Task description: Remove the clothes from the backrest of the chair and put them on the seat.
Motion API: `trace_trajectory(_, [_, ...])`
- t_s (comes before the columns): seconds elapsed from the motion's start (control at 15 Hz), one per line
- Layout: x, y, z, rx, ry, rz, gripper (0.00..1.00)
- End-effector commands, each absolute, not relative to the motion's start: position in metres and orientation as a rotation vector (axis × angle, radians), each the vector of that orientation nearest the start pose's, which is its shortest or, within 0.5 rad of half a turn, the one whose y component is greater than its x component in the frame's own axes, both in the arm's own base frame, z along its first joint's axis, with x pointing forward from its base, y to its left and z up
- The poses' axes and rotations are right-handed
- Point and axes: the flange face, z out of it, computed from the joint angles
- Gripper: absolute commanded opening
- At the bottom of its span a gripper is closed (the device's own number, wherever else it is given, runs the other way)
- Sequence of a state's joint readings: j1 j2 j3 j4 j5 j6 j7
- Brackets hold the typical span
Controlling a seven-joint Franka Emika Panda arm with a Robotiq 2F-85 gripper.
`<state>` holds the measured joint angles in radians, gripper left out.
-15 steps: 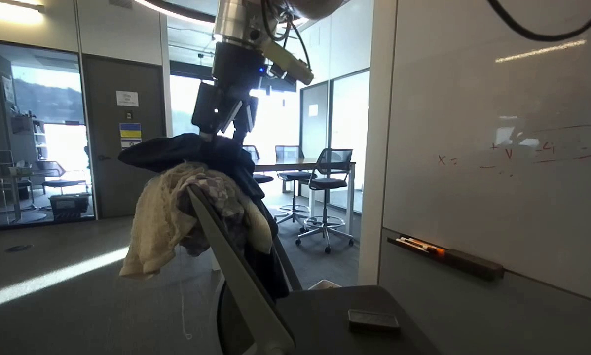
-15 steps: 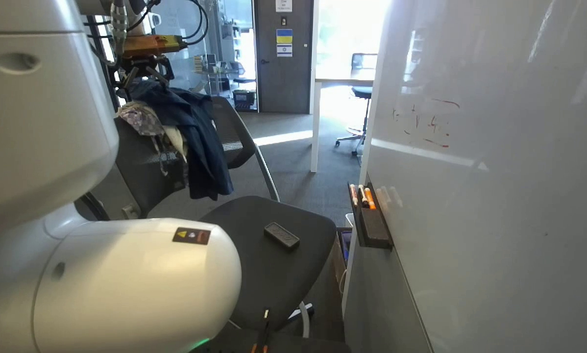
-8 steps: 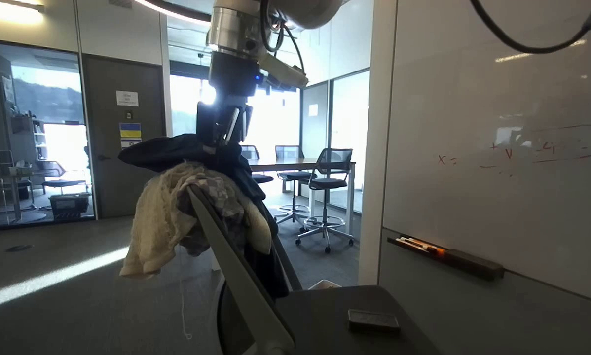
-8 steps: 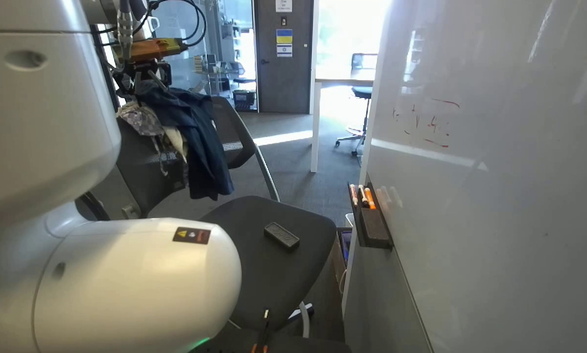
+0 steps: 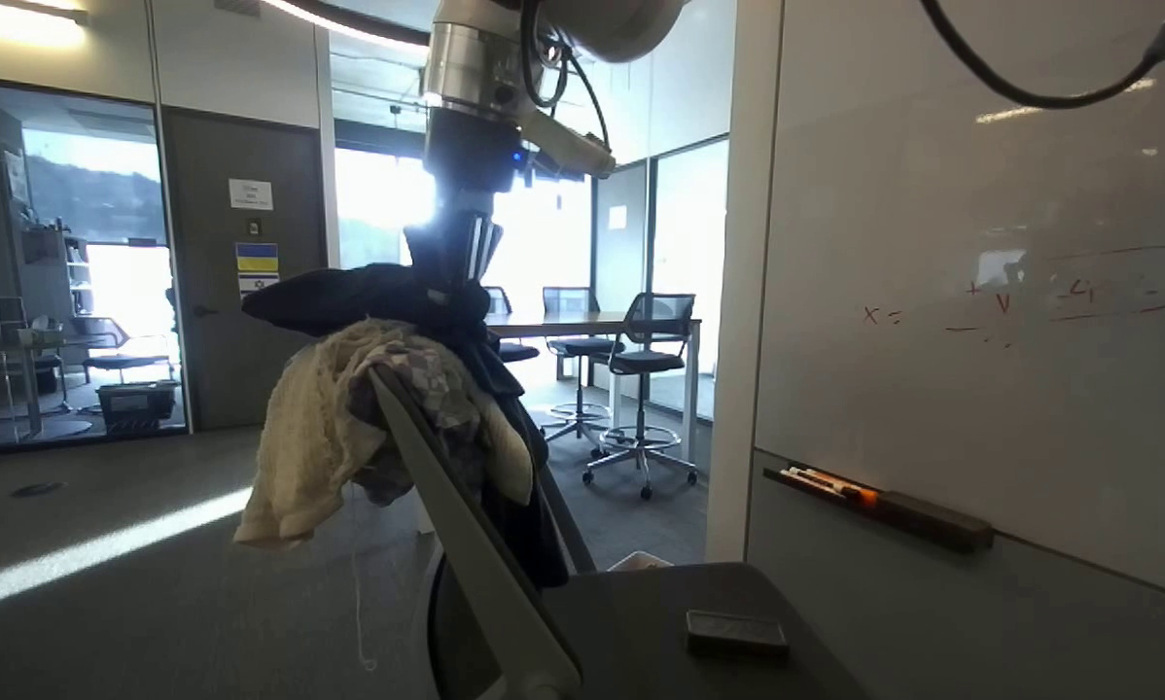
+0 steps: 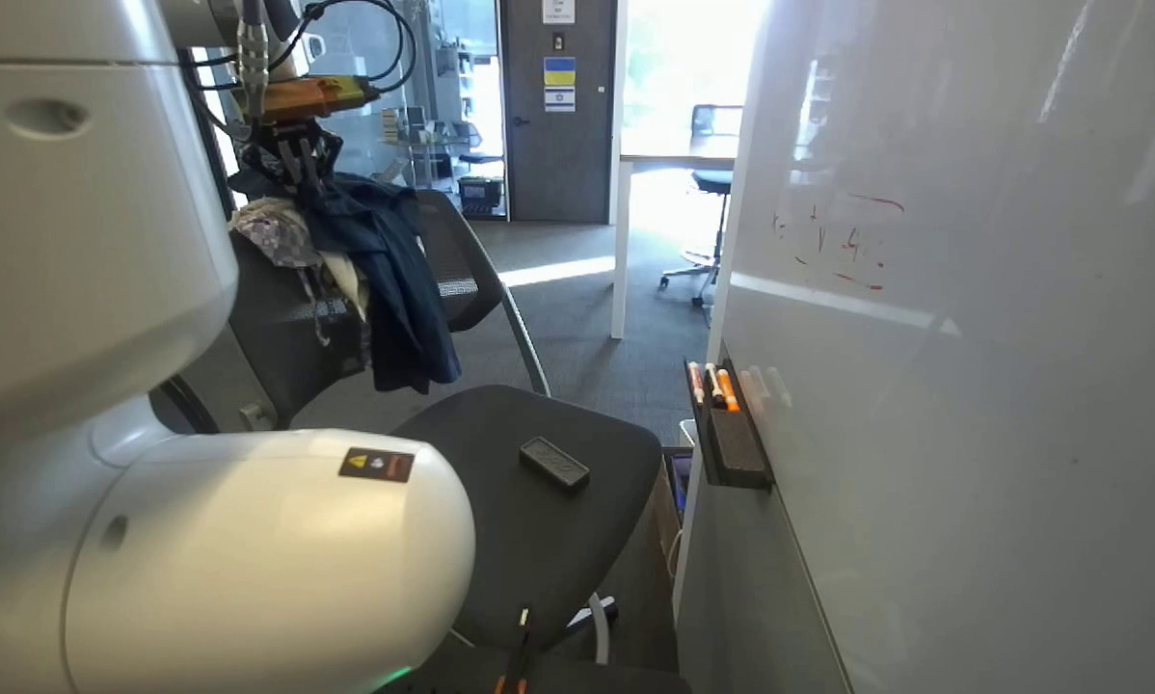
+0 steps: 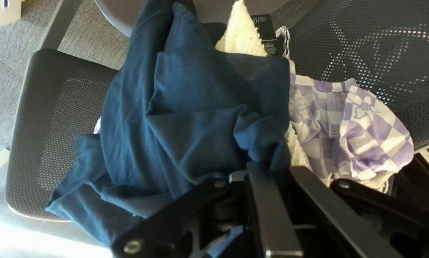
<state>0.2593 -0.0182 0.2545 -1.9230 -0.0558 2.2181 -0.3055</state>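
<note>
Clothes lie heaped over the chair's backrest [image 6: 457, 255]: a navy garment [image 7: 186, 129] on top, a cream cloth [image 5: 300, 437], and a purple-and-white checked piece [image 7: 368, 125]. In the wrist view my gripper [image 7: 276, 171] is shut on the navy garment, with a bunched fold pinched between its fingertips. In both exterior views the gripper [image 5: 451, 287] points down at the top of the heap, its tips partly lost in dark fabric. The navy cloth still hangs down the front of the backrest towards the seat [image 6: 529, 530]. The heap hides part of the backrest's upper edge.
A dark eraser [image 6: 553, 465] rests on the seat. Beside the chair stands a whiteboard [image 6: 963, 386] whose tray [image 6: 739, 443] holds markers. My arm's white link [image 6: 279, 559] fills much of an exterior view. Farther back are a table and tall chairs [image 5: 646, 360].
The gripper came down slightly onto the navy garment, and its fingers went from wide apart to pinching a fold. The navy cloth shifted a little under the fingers; the other clothes barely moved.
</note>
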Motion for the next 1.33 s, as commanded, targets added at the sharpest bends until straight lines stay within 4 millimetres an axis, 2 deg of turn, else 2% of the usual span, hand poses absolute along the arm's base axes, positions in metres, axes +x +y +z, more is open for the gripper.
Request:
trace_trajectory(0.0, [0.513,0.271,0.551,-2.843,-1.219,-0.529,0.06])
trace_trajectory(0.13, [0.520,0.252,0.564,-2.862,-1.151,-0.565,0.06])
trace_trajectory(0.33, [0.535,0.206,0.574,-2.940,-1.026,-0.602,0.06])
trace_trajectory(0.53, [0.547,0.154,0.563,-3.053,-0.904,-0.550,0.06])
trace_trajectory(0.73, [0.547,0.110,0.547,-3.133,-0.820,-0.390,0.06])
trace_trajectory(0.93, [0.525,0.096,0.524,-3.105,-0.897,-0.090,0.06])
trace_trajectory(1.27, [0.502,0.097,0.464,-3.023,-0.969,0.402,0.06])
